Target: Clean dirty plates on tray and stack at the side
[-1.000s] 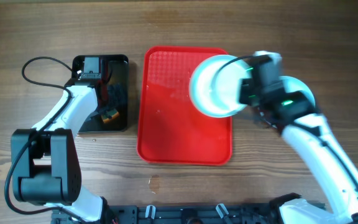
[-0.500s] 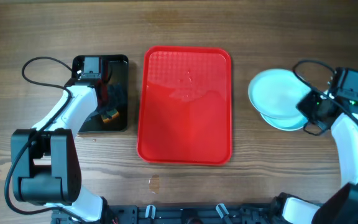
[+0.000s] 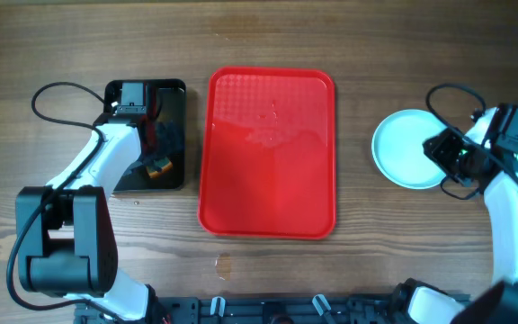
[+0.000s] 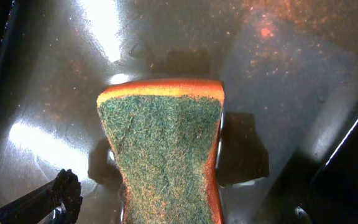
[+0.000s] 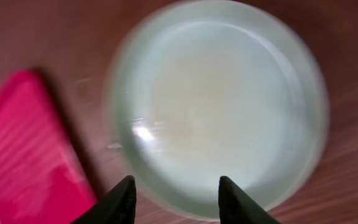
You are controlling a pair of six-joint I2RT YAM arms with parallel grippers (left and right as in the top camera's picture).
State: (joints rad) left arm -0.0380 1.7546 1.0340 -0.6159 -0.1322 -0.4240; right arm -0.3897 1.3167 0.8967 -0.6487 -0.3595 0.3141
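Note:
The red tray [image 3: 232, 198] lies in the middle of the table with nothing on it; its corner shows in the right wrist view [image 5: 23, 155]. The pale plates [image 3: 403, 148] sit as one stack on the wood to the tray's right. They fill the right wrist view [image 5: 222, 106], with no orange smear visible. How many are in the stack cannot be told. My right gripper [image 3: 445, 151] is open and empty, its fingers [image 5: 176, 199] just over the stack's near rim. My left gripper [image 3: 156, 148] is open above a green-and-orange sponge [image 4: 160, 124].
A smaller black tray [image 3: 174, 99] stands left of the red tray; the sponge lies on its wet, speckled floor [image 4: 291, 74]. The left arm's cable loops at the far left [image 3: 48, 90]. The right arm's cable arches above the plates [image 3: 448, 90].
My right gripper carried a plate from over the red tray to the right, set it on the stack and let go. The left arm has not moved.

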